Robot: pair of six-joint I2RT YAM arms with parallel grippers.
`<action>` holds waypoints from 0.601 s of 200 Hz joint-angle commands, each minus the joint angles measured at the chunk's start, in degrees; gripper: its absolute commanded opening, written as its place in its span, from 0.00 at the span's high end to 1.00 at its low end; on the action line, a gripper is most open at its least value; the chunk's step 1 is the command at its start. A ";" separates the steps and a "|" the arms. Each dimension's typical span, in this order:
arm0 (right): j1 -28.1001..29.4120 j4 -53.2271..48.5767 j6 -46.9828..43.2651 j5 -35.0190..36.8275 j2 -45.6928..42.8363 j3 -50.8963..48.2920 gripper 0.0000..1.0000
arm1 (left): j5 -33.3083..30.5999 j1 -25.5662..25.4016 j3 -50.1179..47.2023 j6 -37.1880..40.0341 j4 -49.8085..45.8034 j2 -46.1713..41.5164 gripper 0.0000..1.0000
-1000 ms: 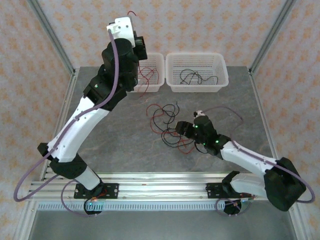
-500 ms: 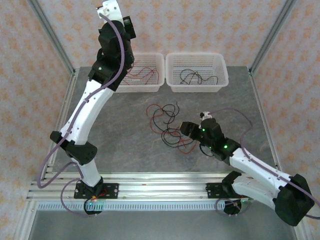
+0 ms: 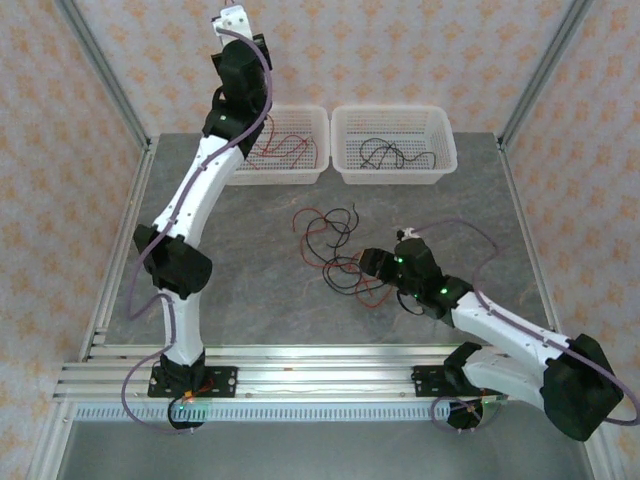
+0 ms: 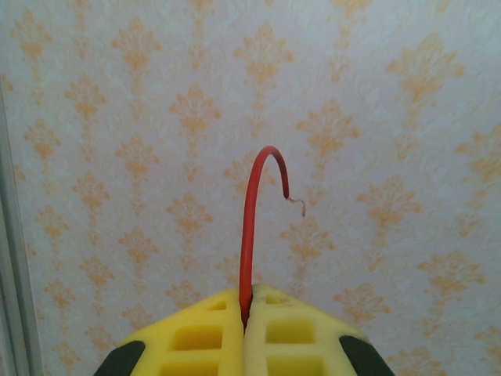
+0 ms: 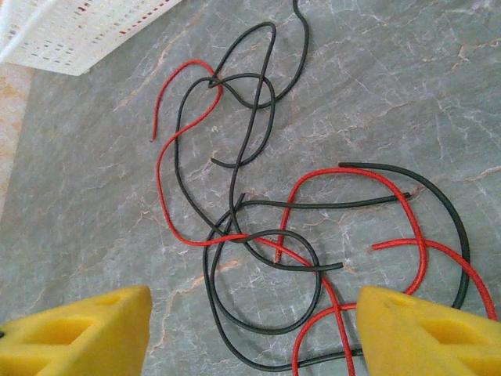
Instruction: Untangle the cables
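Left arm (image 3: 195, 200) unfolded over the last second: it was hunched over the left basket (image 3: 295, 176) and ended stretched high and back toward the wall (image 4: 391, 117). Right arm (image 3: 500, 325) only shuffled a bit. Right gripper (image 5: 252, 301) hung low over the tangle of cables (image 3: 338, 258) on the table (image 3: 250, 290), jaws well apart, nothing between them. The tangle looked unmoved across that second, red and black loops crossing in several places. Red strands (image 3: 285, 150) lay in the left basket and a black strand (image 3: 385, 152) in the right basket (image 3: 395, 176). Left gripper (image 4: 244, 304) was fully closed, yellow pads (image 4: 200, 337) pinching one red cable (image 4: 249, 235), its short hooked end sticking up. My read: a red was being lifted for drop-off. Couldn't tell whether its tail had cleared the pile. Plenty left to sort.
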 commanded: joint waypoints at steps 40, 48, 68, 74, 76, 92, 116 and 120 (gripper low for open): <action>0.16 1.85 0.14 1.50 3.33 1.13 0.31 | 3.94 2.63 -6.28 -6.00 5.05 4.07 1.00; 0.16 1.85 -0.12 1.48 4.06 1.52 0.31 | 4.63 2.71 -8.71 -7.02 5.40 4.10 1.00; 0.16 1.67 -0.80 1.29 5.82 2.59 0.31 | 6.24 2.73 -14.57 -9.16 6.51 4.23 1.00; 0.16 1.65 -0.97 1.28 6.19 2.87 0.31 | 6.70 2.73 -16.15 -9.60 6.87 4.19 1.00; 0.16 1.62 -1.03 1.35 6.32 2.95 0.31 | 6.94 2.73 -16.57 -9.77 6.92 4.23 1.00; 0.16 1.65 -1.51 1.32 7.18 3.63 0.31 | 8.20 2.78 -19.46 -10.55 6.95 4.71 1.00; 0.16 1.71 -2.03 1.36 8.53 4.44 0.31 | 9.50 2.84 -22.16 -11.09 5.88 6.21 1.00; 0.20 1.77 -2.04 1.21 8.78 4.53 0.31 | 9.64 2.82 -22.35 -11.17 5.57 6.60 1.00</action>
